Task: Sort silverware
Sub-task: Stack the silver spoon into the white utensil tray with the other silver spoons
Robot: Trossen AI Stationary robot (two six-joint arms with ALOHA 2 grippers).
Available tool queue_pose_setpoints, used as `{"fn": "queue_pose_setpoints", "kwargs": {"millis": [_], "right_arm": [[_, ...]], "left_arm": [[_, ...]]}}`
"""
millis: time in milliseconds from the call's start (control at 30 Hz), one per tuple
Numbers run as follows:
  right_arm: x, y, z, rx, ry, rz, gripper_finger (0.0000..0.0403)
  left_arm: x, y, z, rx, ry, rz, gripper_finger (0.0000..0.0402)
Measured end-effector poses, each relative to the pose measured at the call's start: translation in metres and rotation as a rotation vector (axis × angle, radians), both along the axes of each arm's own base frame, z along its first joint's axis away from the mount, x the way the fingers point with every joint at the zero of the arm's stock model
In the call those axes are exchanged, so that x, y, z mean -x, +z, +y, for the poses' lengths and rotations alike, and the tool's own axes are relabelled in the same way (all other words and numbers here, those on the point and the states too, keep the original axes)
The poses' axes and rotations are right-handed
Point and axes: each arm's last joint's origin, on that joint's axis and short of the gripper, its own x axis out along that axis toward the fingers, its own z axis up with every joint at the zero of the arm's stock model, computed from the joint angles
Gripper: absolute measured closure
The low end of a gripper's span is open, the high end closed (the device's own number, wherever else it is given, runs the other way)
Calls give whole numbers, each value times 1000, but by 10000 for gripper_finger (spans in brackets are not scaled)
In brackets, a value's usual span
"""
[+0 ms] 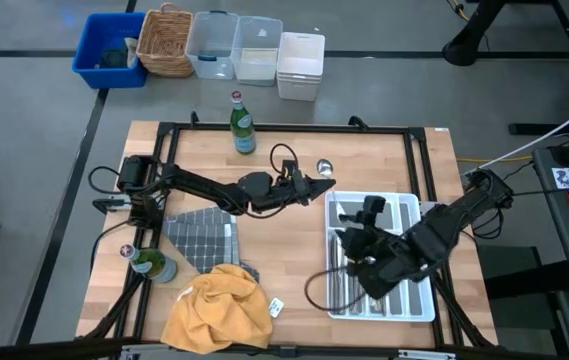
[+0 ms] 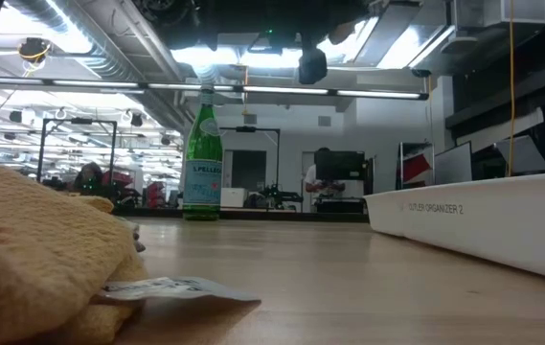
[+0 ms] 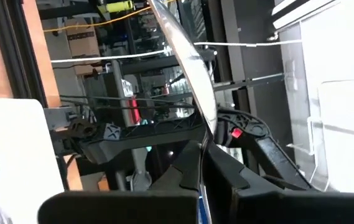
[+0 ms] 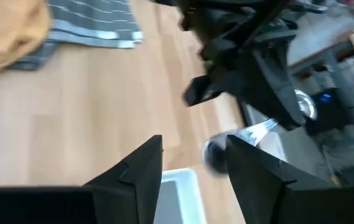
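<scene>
Silverware: one spoon (image 1: 325,167) is off the table, pinched by its handle in the left gripper (image 1: 316,186) with the bowl pointing toward the far edge; several pieces already lie in the white tray (image 1: 419,308).
Left gripper: fingers together on the spoon's handle, hanging over the bare wood just beside the tray's left wall.
Right gripper: (image 4: 192,163) fingers apart and holding nothing, hovering over the tray's far-left slots.
Done: from the look of it, a fair part is sorted into the slots.
Left: this spoon needs a slot; I can't see any loose pieces lying on the wood.
Edges: the tray sits close to the table's right and near edges.
Open room: clear wood between tray and grey cloth (image 1: 202,237); the two arms are near each other there.
Off to the side: yellow towel (image 1: 219,306) and two green bottles (image 1: 241,126), well apart from the tray.
</scene>
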Motion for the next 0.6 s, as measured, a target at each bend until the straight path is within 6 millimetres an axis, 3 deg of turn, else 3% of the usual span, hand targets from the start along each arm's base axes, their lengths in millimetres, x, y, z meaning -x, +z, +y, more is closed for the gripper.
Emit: {"fn": "queue_pose_setpoints", "kwargs": {"millis": [267,433,600], "right_arm": [[36,20,13,-122,77,-63,228],[47,27,8,-145,49,-99,228],[51,28,3,-78,28,-116,228]], "left_arm": [[-2,-16,-8,-99,-39,196,400],[-1,-35,-35,-157,-105,378,401],[-5,-56,-65,-163,-124,433,401]]}}
